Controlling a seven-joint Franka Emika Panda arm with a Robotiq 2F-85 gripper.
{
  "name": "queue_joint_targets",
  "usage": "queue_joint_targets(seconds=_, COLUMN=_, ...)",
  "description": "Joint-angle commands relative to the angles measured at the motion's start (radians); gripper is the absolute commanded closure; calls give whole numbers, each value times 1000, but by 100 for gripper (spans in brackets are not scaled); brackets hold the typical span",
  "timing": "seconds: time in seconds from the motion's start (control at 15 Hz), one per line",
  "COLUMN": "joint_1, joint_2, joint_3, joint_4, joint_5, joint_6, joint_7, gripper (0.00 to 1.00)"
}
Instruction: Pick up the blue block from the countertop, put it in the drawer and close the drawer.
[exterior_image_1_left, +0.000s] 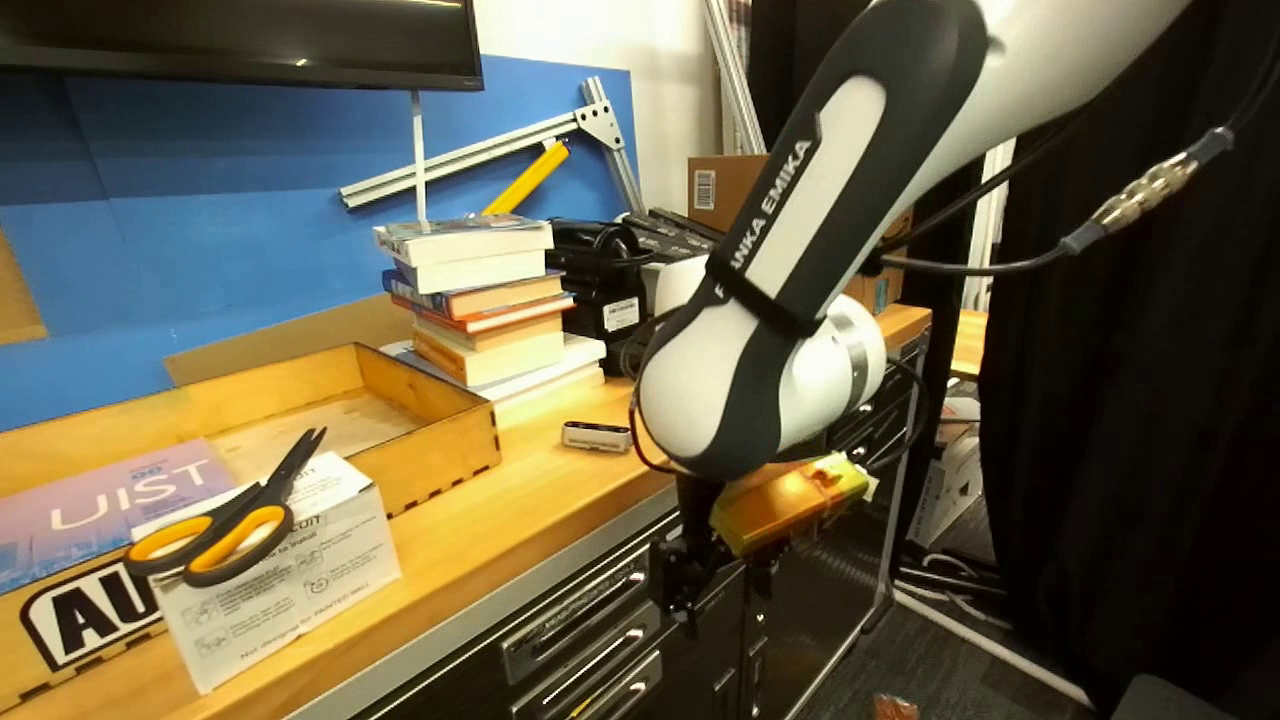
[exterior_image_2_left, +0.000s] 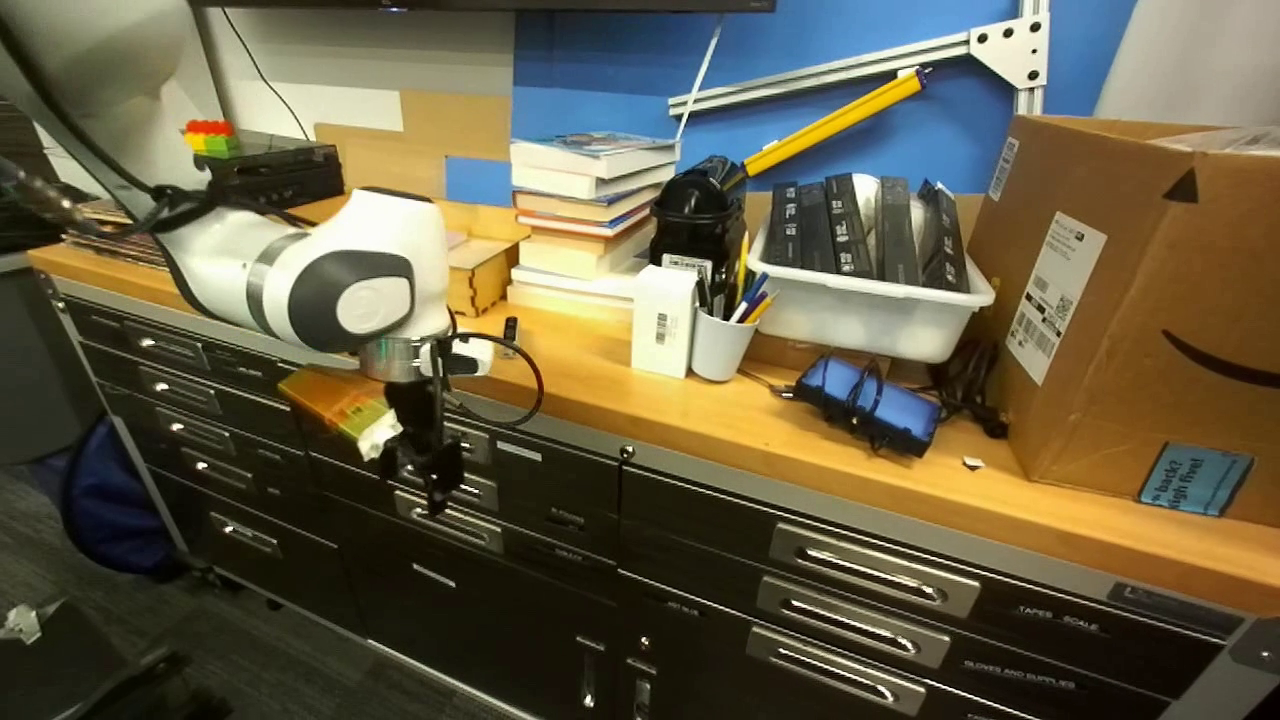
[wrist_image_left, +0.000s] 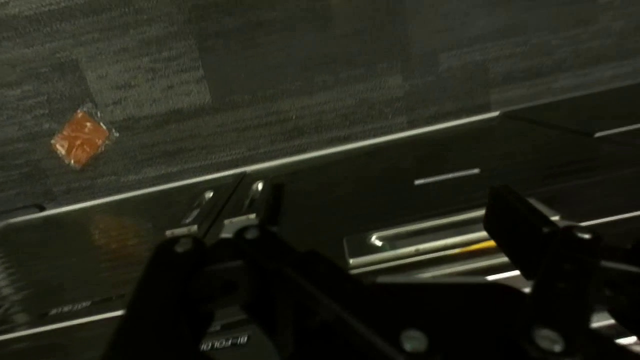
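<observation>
The blue block is hidden or out of view; no small light-blue cube shows in any view. The light-tan wooden countertop (exterior_image_1_left: 545, 500) shows in both exterior views (exterior_image_2_left: 590, 400). Below it are dark drawer fronts with metal handles (exterior_image_2_left: 865, 570); none is seen standing open, and I cannot tell which is the task's drawer. My gripper (exterior_image_1_left: 700, 600) hangs in front of the drawer fronts, below the countertop's edge; it also shows in an exterior view (exterior_image_2_left: 425, 490). In the wrist view the gripper (wrist_image_left: 390, 215) has its fingers wide apart with nothing between them, above a drawer handle (wrist_image_left: 425, 245).
An orange-yellow piece (exterior_image_1_left: 790, 505) is attached at the wrist. The countertop holds a wooden tray (exterior_image_1_left: 430, 430), scissors (exterior_image_1_left: 225, 530) on a white box (exterior_image_1_left: 290, 590), stacked books (exterior_image_2_left: 590, 210), a pen cup (exterior_image_2_left: 720, 345), a white bin (exterior_image_2_left: 870, 310) and a cardboard box (exterior_image_2_left: 1110, 320).
</observation>
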Motion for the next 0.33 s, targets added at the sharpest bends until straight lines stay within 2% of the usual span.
queue_joint_targets(seconds=0.0, joint_1=-62, joint_2=-163, joint_3=58, joint_4=-28, joint_5=90, joint_6=-286, joint_7=-146, gripper=0)
queue_joint_targets(seconds=0.07, joint_1=-63, joint_2=-184, joint_3=57, joint_4=-9, joint_5=83, joint_6=-379, joint_7=-152, gripper=0)
queue_joint_targets(seconds=0.13, joint_1=-57, joint_2=-111, joint_3=52, joint_4=1, joint_5=55, joint_6=-270, joint_7=-102, gripper=0)
queue_joint_targets(seconds=0.27, joint_1=-59, joint_2=-137, joint_3=53, joint_4=-1, joint_5=56, joint_6=-297, joint_7=-105, gripper=0)
